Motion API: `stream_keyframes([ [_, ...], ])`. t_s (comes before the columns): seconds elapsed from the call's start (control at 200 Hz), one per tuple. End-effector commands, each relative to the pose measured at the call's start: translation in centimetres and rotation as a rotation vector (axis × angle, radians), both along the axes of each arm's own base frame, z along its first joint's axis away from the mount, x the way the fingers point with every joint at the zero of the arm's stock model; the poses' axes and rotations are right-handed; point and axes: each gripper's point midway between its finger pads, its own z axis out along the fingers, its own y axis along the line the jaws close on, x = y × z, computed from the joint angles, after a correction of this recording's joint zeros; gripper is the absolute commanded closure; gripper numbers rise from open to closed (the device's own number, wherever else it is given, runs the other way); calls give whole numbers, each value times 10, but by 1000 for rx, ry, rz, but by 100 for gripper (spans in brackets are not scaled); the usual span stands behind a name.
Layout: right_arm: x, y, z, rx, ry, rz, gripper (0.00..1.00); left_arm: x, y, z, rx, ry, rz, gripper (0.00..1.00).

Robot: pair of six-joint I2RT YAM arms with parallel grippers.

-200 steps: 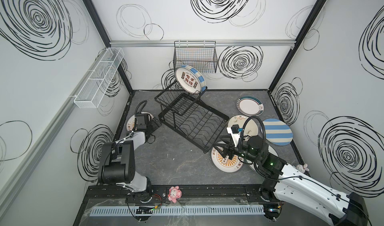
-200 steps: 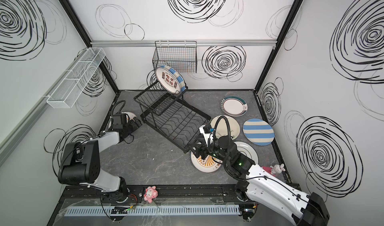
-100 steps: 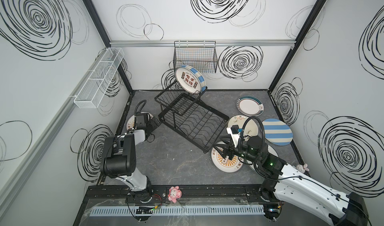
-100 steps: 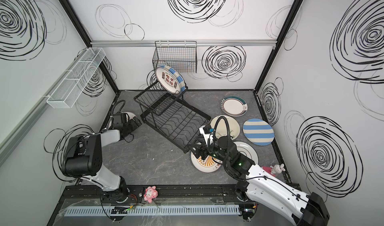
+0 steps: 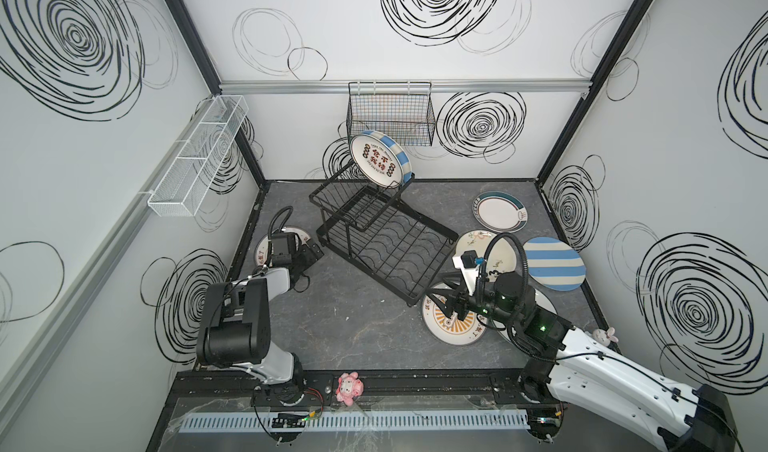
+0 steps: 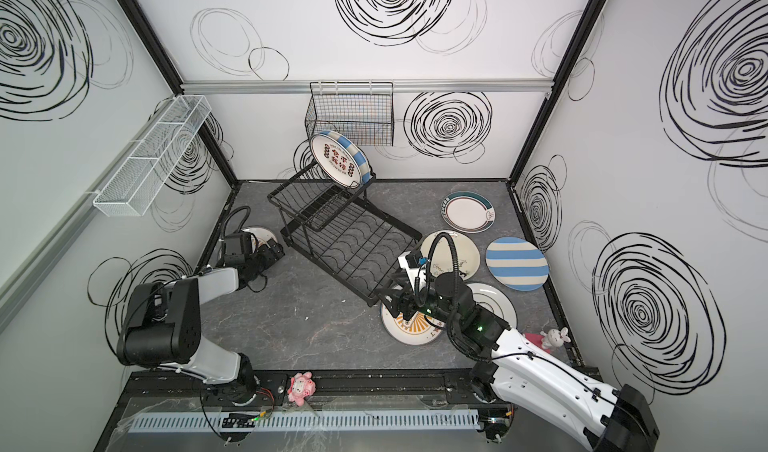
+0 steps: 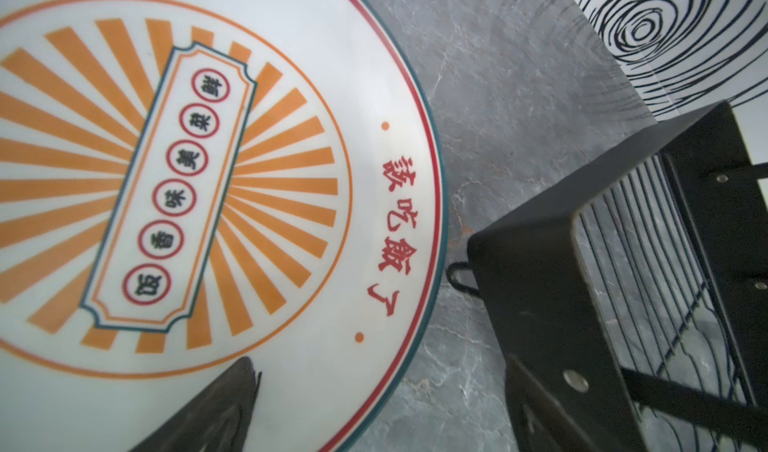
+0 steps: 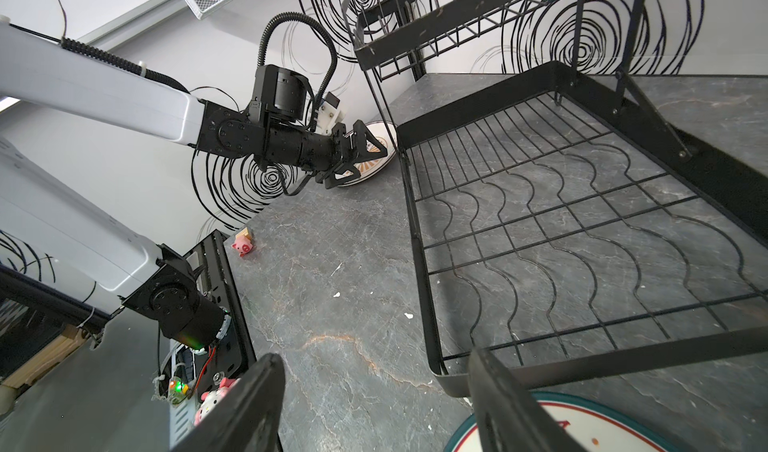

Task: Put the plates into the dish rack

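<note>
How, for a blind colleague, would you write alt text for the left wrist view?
A round white ceramic plate with an orange sunburst, red characters and a teal-and-red rim lies on the grey marbled tabletop. The open left tool straddles its rim, beside a corner of the black wire dish rack.

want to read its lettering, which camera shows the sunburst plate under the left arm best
The left wrist view: the sunburst plate fills the left half of the frame, its characters sharp. Both top views show only bits of its rim around the left end effector. The right wrist view shows it small and far away.
</note>
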Motion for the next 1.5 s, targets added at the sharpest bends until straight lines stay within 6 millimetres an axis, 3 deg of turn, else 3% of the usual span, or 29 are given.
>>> stream_keyframes([
  [0.0,0,2,9,2,-19,11,26,-19,-12,-10,-57,51,-13,4],
  [0.36,-2,2,9,-2,-7,17,26,-51,-35,-13,-74,91,-58,4],
  [0.835,-3,2,8,0,17,20,26,-109,-70,-28,-167,131,-103,4],
  [1.176,-1,-2,6,-9,56,3,22,-144,-98,-28,-134,158,-166,4],
  [1.496,10,-7,4,18,122,-16,21,-176,-148,-34,-208,177,-251,4],
])
